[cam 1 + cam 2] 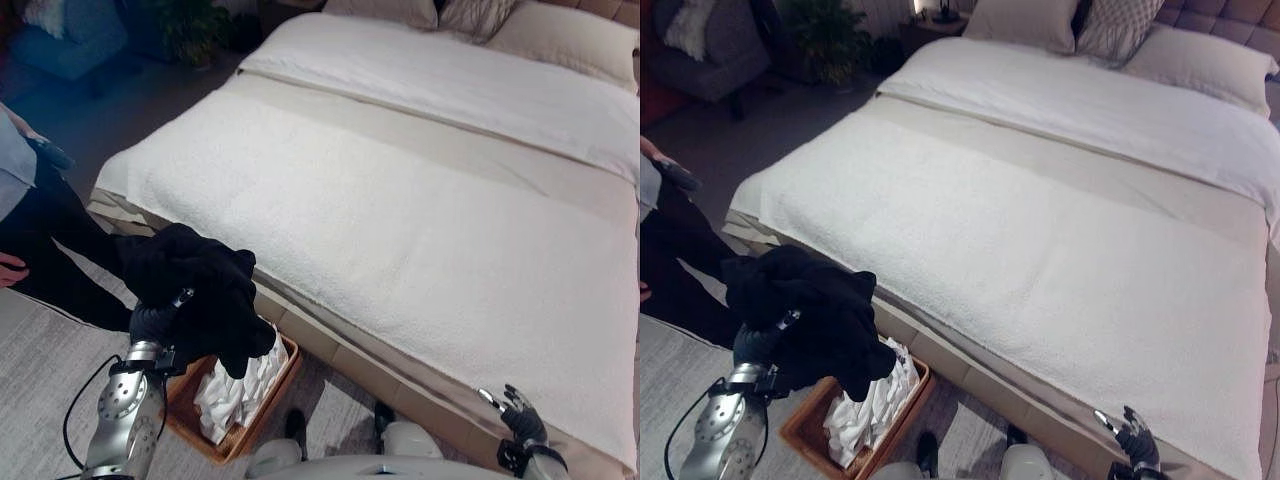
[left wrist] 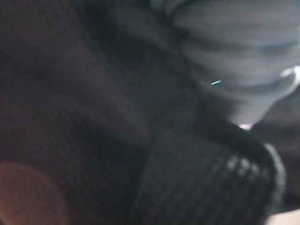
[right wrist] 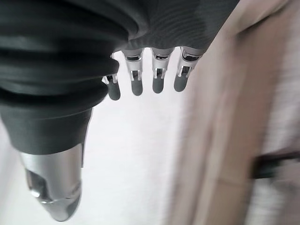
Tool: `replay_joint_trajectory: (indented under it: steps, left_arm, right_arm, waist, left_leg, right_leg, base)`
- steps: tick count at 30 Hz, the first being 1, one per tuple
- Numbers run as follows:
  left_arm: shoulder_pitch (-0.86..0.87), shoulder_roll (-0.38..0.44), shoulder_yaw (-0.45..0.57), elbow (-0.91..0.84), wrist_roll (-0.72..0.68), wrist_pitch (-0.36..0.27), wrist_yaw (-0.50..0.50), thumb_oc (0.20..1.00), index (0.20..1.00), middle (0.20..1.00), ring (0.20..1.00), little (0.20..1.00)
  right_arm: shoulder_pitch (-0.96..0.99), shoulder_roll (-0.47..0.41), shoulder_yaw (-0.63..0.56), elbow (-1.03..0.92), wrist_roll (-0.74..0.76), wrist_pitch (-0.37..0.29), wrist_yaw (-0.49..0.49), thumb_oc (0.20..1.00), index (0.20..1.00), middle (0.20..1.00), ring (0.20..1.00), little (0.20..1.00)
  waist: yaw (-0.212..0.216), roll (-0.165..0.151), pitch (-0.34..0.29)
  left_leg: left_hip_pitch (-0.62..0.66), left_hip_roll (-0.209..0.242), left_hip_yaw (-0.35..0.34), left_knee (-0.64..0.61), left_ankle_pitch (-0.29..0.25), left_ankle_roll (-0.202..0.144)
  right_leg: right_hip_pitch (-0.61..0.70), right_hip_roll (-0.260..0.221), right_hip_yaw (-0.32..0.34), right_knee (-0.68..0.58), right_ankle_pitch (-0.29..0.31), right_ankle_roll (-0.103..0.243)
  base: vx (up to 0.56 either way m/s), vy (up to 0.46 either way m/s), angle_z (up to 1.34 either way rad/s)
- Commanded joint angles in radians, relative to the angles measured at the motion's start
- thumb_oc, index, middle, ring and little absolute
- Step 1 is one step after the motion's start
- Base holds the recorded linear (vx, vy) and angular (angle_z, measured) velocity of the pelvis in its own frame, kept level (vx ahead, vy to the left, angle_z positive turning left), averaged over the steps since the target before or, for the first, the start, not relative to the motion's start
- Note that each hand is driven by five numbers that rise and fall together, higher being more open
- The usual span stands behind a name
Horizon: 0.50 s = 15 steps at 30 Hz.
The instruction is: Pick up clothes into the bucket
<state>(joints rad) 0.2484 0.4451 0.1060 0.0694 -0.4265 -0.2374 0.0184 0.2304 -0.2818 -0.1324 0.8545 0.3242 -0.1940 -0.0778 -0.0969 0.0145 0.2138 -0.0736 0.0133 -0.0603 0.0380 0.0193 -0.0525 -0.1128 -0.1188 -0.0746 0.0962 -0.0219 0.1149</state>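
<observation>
A black garment (image 1: 200,290) hangs bunched in the air just above a brown basket (image 1: 291,358) on the floor by the bed's near side. My left hand (image 1: 150,322) is shut on the garment from below, with one silver finger (image 1: 182,297) showing over the cloth. Up close, the left wrist view has the black knit (image 2: 93,117) pressed against the hand's cover. White clothes (image 1: 235,395) lie crumpled in the basket. My right hand (image 1: 520,415) hovers open and holding nothing at the bed's front edge, its fingers (image 3: 136,84) straight.
A wide bed (image 1: 420,210) with a white blanket and pillows (image 1: 400,10) spans the room ahead. A person in dark trousers (image 1: 40,230) stands close at the left. A blue armchair (image 1: 70,40) and a plant (image 1: 190,30) stand at the far left.
</observation>
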Motion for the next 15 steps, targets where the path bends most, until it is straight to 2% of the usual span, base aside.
replay_joint_trajectory:
  steps: [1,2,4,5,7,8,9,10,11,15]
  left_arm:
    - [-0.069,0.048,0.034,0.035,0.209,-0.12,0.16,0.2,0.2,0.2,0.2,0.2]
    - [-0.073,0.048,0.033,0.038,0.21,-0.122,0.162,0.2,0.2,0.2,0.2,0.2]
    - [-0.139,0.058,-0.017,0.169,0.297,-0.114,0.249,0.2,0.2,0.2,0.2,0.2]
    - [-0.142,0.058,-0.019,0.173,0.298,-0.115,0.25,0.2,0.2,0.2,0.2,0.2]
    - [-0.235,0.061,-0.07,0.328,0.357,-0.101,0.341,0.2,0.2,0.2,0.2,0.2]
    - [-0.239,0.061,-0.072,0.332,0.358,-0.103,0.343,0.2,0.2,0.2,0.2,0.2]
    - [-0.313,0.085,-0.107,0.42,0.407,-0.09,0.398,0.2,0.2,0.2,0.2,0.2]
    - [-0.317,0.086,-0.108,0.423,0.407,-0.092,0.4,0.2,0.2,0.2,0.2,0.2]
    - [-0.382,0.112,-0.14,0.5,0.439,-0.074,0.431,0.2,0.2,0.2,0.2,0.2]
    - [-0.486,0.166,-0.18,0.589,0.466,-0.045,0.466,0.2,0.2,0.2,0.2,0.2]
  right_arm:
    - [-0.094,-0.051,0.064,0.036,-0.106,-0.043,-0.103,1.0,1.0,1.0,1.0,1.0]
    - [-0.097,-0.051,0.063,0.038,-0.106,-0.044,-0.103,1.0,1.0,1.0,1.0,1.0]
    - [-0.129,-0.076,0.108,0.065,-0.158,-0.042,-0.138,1.0,1.0,1.0,1.0,1.0]
    - [-0.13,-0.076,0.107,0.066,-0.158,-0.042,-0.138,1.0,1.0,1.0,1.0,1.0]
    - [-0.16,-0.101,0.15,0.059,-0.199,-0.052,-0.185,1.0,1.0,1.0,1.0,1.0]
    - [-0.162,-0.101,0.149,0.06,-0.2,-0.053,-0.185,1.0,1.0,1.0,1.0,1.0]
    - [-0.193,-0.121,0.182,0.053,-0.227,-0.061,-0.217,1.0,1.0,1.0,1.0,1.0]
    - [-0.194,-0.12,0.181,0.054,-0.227,-0.062,-0.217,1.0,1.0,1.0,1.0,1.0]
    - [-0.217,-0.132,0.201,0.04,-0.229,-0.07,-0.236,1.0,1.0,1.0,1.0,1.0]
    - [-0.252,-0.152,0.216,0.023,-0.218,-0.083,-0.263,1.0,1.0,1.0,1.0,1.0]
  waist:
    - [-0.008,-0.016,0.068]
    - [-0.007,-0.016,0.064]
    - [-0.013,-0.015,0.115]
    - [-0.012,-0.014,0.113]
    - [-0.023,-0.022,0.166]
    - [-0.022,-0.021,0.165]
    - [-0.031,-0.033,0.205]
    - [-0.03,-0.033,0.205]
    - [-0.039,-0.041,0.232]
    - [-0.049,-0.052,0.284]
  left_leg:
    - [-0.115,-0.04,0.007,0.181,-0.088,0.026]
    - [-0.123,-0.041,0.007,0.181,-0.084,0.026]
    - [-0.177,-0.046,0.008,0.224,-0.085,0.03]
    - [-0.182,-0.046,0.009,0.228,-0.086,0.03]
    - [-0.243,-0.045,0.008,0.281,-0.087,0.032]
    - [-0.248,-0.045,0.009,0.285,-0.088,0.032]
    - [-0.294,-0.041,0.007,0.318,-0.087,0.034]
    - [-0.298,-0.042,0.007,0.321,-0.088,0.033]
    - [-0.338,-0.039,0.007,0.349,-0.086,0.033]
    - [-0.415,-0.038,-0.002,0.416,-0.094,0.03]
  right_leg:
    - [-0.07,-0.025,0.028,0.12,-0.032,0.003]
    - [-0.077,-0.025,0.029,0.12,-0.028,0.003]
    - [-0.134,-0.032,0.037,0.172,-0.034,-0.004]
    - [-0.139,-0.032,0.037,0.175,-0.036,-0.004]
    - [-0.196,-0.033,0.05,0.225,-0.045,-0.012]
    - [-0.201,-0.033,0.051,0.228,-0.046,-0.012]
    - [-0.25,-0.029,0.056,0.267,-0.052,-0.017]
    - [-0.254,-0.029,0.057,0.27,-0.053,-0.017]
    - [-0.292,-0.027,0.056,0.298,-0.057,-0.021]
    - [-0.358,-0.026,0.058,0.362,-0.074,-0.026]
  base:
    - [-0.15,0.053,0.0]
    - [-0.12,0.039,0.0]
    - [-0.1,0.023,-0.01]
    - [-0.12,0.016,0.02]
    - [-0.13,-0.006,0.02]
    - [-0.19,-0.025,0.02]
    - [-0.11,-0.02,-0.06]
    - [-0.18,-0.037,-0.02]
    - [-0.07,-0.017,-0.02]
    - [-0.12,-0.023,0.01]
